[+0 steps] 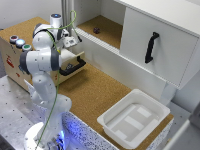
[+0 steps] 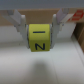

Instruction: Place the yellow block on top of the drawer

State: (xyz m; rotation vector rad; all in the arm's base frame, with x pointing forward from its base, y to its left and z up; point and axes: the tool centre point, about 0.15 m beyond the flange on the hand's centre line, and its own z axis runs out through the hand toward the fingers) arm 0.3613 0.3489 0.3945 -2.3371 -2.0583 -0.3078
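The yellow block (image 2: 40, 38), with black letters on its faces, sits between my two fingers (image 2: 20, 22) in the wrist view, so the gripper (image 2: 40, 31) is shut on it. In the exterior view the gripper (image 1: 70, 42) hangs above the open light plywood drawer (image 1: 70, 64) with its black bar handle (image 1: 74, 66). It is just to the exterior view's right of the wooden box's cork top (image 1: 27, 27). The block shows there only as a yellow patch (image 1: 66, 44) at the fingers. Three coloured round buttons (image 1: 20, 43) sit on the box's near edge.
A big white cabinet door with a black handle (image 1: 151, 47) is shut at the exterior view's right. A white tray (image 1: 132, 120) lies on the cork tabletop (image 1: 95, 90). A small dark object (image 1: 96, 30) sits on the recessed shelf behind.
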